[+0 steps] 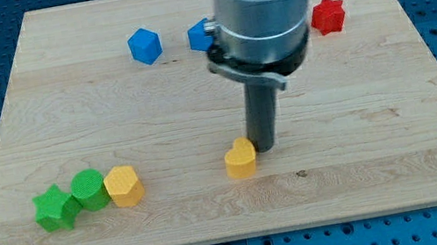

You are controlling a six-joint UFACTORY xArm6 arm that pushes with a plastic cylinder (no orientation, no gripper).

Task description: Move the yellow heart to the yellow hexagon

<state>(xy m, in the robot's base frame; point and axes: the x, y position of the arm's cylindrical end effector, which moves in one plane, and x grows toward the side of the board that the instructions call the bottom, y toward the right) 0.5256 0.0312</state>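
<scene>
The yellow heart [241,159] lies on the wooden board near the view's bottom centre. My tip [263,147] stands just to the right of it, touching or nearly touching its upper right side. The yellow hexagon [123,186] lies far to the left of the heart, near the view's bottom left, touching a green round block [88,189].
A green star [55,209] sits left of the green round block. A blue cube [144,46] and a second blue block [202,35], partly hidden by the arm, lie near the view's top. A red star [327,16] lies at the top right. The board's [377,114] front edge runs close below the blocks.
</scene>
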